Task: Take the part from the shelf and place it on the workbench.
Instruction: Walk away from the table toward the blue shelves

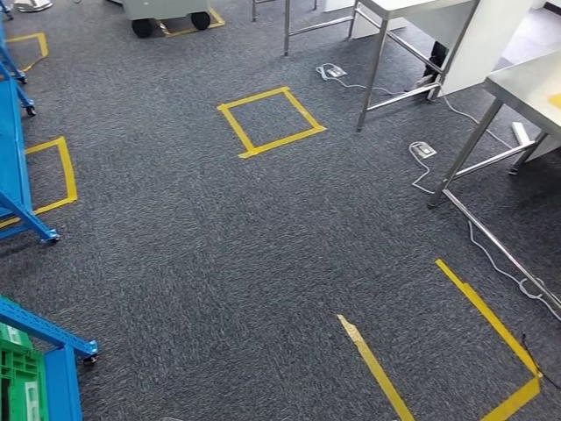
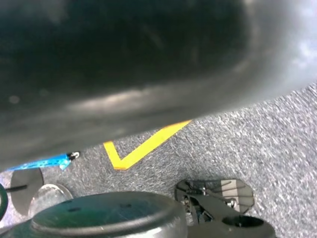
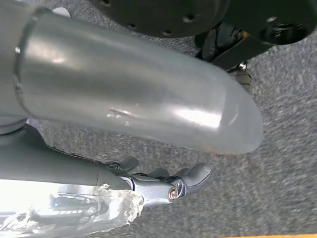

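Observation:
The blue shelf frame (image 1: 17,175) stands on castors along the left of the head view. Lower down, a green crate (image 1: 20,377) sits in a second blue rack (image 1: 60,351). The steel workbench (image 1: 529,88) stands at the far right on thin metal legs. My right hand (image 3: 160,186) hangs over the grey carpet, its dark fingers (image 3: 194,173) stretched out with nothing in them and its thick grey thumb (image 3: 142,94) apart above them. In the left wrist view a dark blurred shape (image 2: 112,64) lies close to the camera, so the fingers of the left hand are hidden.
Yellow tape squares (image 1: 271,121) mark the carpet, with more tape lines (image 1: 489,316) near the bench. A second steel table (image 1: 410,17) stands at the back. White cables and floor sockets (image 1: 423,151) lie by the bench legs. A wheeled grey cart (image 1: 168,13) is at the back.

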Tool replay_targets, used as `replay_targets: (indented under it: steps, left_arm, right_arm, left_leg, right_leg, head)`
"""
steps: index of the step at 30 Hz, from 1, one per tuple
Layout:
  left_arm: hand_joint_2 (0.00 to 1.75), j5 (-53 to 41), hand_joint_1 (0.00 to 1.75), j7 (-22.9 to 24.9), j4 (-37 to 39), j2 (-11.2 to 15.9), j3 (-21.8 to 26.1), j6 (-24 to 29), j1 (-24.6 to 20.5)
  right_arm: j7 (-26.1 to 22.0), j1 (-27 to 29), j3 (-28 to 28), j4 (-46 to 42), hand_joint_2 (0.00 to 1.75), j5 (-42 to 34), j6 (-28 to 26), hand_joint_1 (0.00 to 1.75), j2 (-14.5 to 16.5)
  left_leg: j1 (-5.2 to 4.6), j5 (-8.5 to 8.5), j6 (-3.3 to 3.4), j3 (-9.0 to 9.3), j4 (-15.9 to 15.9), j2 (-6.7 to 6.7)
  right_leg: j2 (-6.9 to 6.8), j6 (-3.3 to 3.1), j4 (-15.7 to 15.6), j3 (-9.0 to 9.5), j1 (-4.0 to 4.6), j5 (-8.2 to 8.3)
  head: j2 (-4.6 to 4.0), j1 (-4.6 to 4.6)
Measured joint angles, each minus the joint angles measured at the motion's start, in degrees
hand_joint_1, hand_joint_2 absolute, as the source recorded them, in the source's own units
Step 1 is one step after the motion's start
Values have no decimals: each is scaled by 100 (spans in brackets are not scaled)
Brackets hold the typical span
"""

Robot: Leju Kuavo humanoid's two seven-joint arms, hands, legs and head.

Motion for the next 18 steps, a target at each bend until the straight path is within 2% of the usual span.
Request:
replay_targets:
  steps: [2, 3, 4, 6, 8, 10, 11, 12, 13, 14, 15, 17, 18]
  left_arm:
    - [0, 0, 0, 0, 0, -14, 1, -1, -8]
    - [0, -1, 0, 0, 0, -20, 2, -2, -11]
    - [0, -2, 0, 0, 0, -25, 2, -3, -9]
    - [0, -4, 0, 0, 0, -25, 2, -7, 3]
    - [0, -4, 0, 0, 0, -22, 2, -7, 9]
    - [0, -4, 0, 0, 0, -18, 2, -4, -3]
    - [0, -4, 0, 0, 0, -15, 2, -3, -7]
    - [0, -4, 0, 0, 0, -14, 2, -3, -6]
    - [0, -4, 0, 0, 0, -13, 3, -3, 0]
    - [0, -4, 0, 0, 0, -9, 3, -3, 7]
    - [0, -4, 0, 0, 0, -6, 4, -3, 12]
    - [0, -5, 0, 0, 0, 0, 4, -2, 5]
    - [0, -9, 0, 1, 0, 2, 4, -2, -5]
  right_arm:
    - [-2, -6, 0, 1, 0, 1, 0, 0, -5]
    - [-2, -7, 0, 1, 0, 1, -1, 0, -8]
    - [-1, -8, 0, 1, 0, 0, -1, 0, -11]
    - [0, -8, 0, 0, 0, -1, -1, 0, -10]
    - [-4, -10, 0, 0, 0, -1, -1, 0, -9]
    - [-7, 0, -1, 0, 0, -1, -1, 0, -9]
    - [-7, 7, -2, 0, 0, -1, -1, 0, -9]
    - [-7, 11, -2, 0, 0, -1, -1, 0, -9]
    - [-7, 9, -2, 0, 0, -1, -1, 0, -9]
    - [-7, 3, -2, 0, 0, -1, 0, 0, -9]
    - [-7, -2, -2, 1, 0, -1, 1, 0, -9]
    - [-8, -7, -2, 2, 0, -1, 1, 0, -9]
    - [-7, -7, -2, 2, 0, -1, 1, 0, -9]
  left_leg:
    - [-12, 4, -8, -4, 7, -126]
    - [-9, 10, -23, -17, 11, -180]
    - [-1, 21, -48, -36, 12, -229]
    - [17, 42, -112, -69, 8, -307]
    - [5, -91, -167, -147, 161, -121]
    - [3, -460, -217, -411, 744, 173]
    - [15, -645, -242, -584, 1126, 236]
    - [25, -753, -264, -713, 1425, 260]
    - [34, -752, -280, -758, 1551, 271]
    - [40, -636, -289, -685, 1442, 287]
    - [43, -449, -288, -510, 1136, 329]
    - [22, -127, -247, -76, 344, 534]
    - [7, -61, -211, 57, 87, 618]
  right_leg:
    - [253, -71, -771, 321, 18, 342]
    - [345, -82, -985, 426, 25, 406]
    - [387, -82, -1060, 469, 31, 405]
    - [277, -84, -1103, 502, 29, 441]
    - [146, -121, -1181, 527, 7, 490]
    - [-14, -155, -1223, 539, 7, 506]
    - [-99, -164, -1222, 536, 12, 503]
    - [-179, -168, -1220, 532, 17, 498]
    - [-254, -168, -1218, 532, 19, 491]
    - [-321, -163, -1216, 535, 20, 485]
    - [-382, -155, -1214, 545, 20, 477]
    - [-488, -117, -1196, 569, 38, 448]
    - [-538, -91, -1184, 576, 52, 434]
  head:
    - [0, -4]
    - [0, -4]
    - [0, -5]
    - [0, -4]
    - [0, -25]
    - [0, -53]
    - [0, -58]
    - [0, -58]
    - [0, -57]
    - [0, -58]
    - [0, -60]
    - [0, -63]
    - [0, -56]
